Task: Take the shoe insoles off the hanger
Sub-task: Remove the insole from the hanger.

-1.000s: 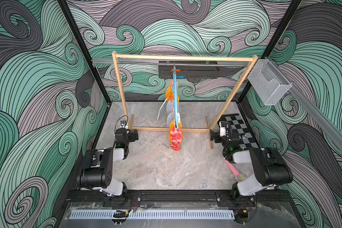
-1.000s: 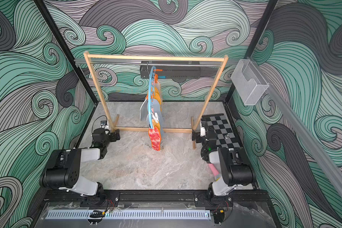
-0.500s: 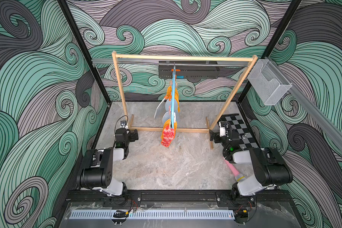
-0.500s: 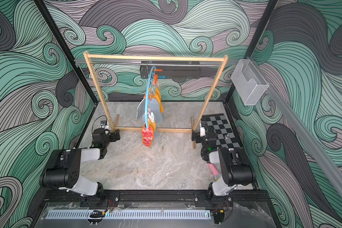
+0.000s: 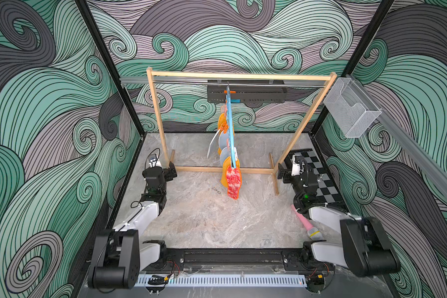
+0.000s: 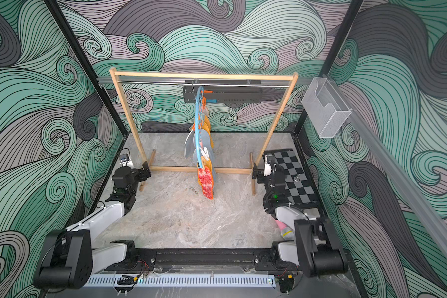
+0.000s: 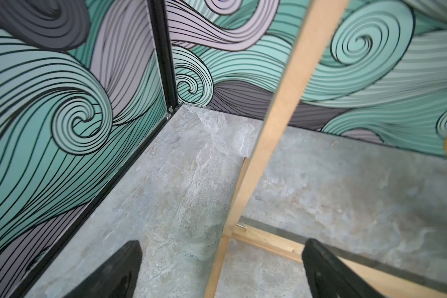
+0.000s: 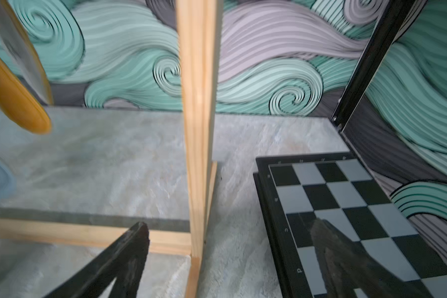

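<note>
The left end effector [image 5: 172, 171] and right end effector [image 5: 281, 172] sit spread, empty, beside the rack [image 5: 240, 75] posts. The shoe insoles [image 5: 233, 182] hang clipped to the hanger [image 5: 229, 123] mid-rod; a hard tug could swing or unhook it.

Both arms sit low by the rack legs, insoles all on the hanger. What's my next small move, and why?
Probably lift the right tool and bring it toward the red-white insole, the one hanging nearest the arms on the hanger. It and the left tool are open and empty beside the rack posts, so nothing needs releasing first.
</note>
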